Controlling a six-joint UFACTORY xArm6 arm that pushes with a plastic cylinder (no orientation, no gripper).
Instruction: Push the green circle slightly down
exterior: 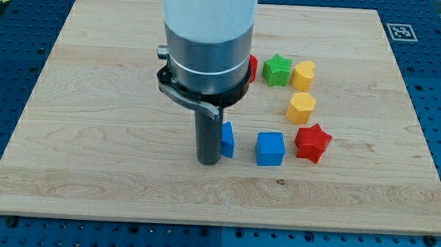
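No green circle shows in the camera view; the arm's wide body may hide it. My tip (208, 162) rests on the wooden board (91, 132), just left of a blue block (228, 140) that the rod partly hides; I cannot tell whether they touch. A blue cube (270, 149) lies to the right of it. A red star (312, 142) is further right. A yellow hexagon (301, 107) sits above the red star.
A green star (278, 70) and a yellow block (304, 75) lie side by side at the upper middle. A red block (252, 68) peeks out from behind the arm, left of the green star. A marker tag (400, 31) sits at the board's top right corner.
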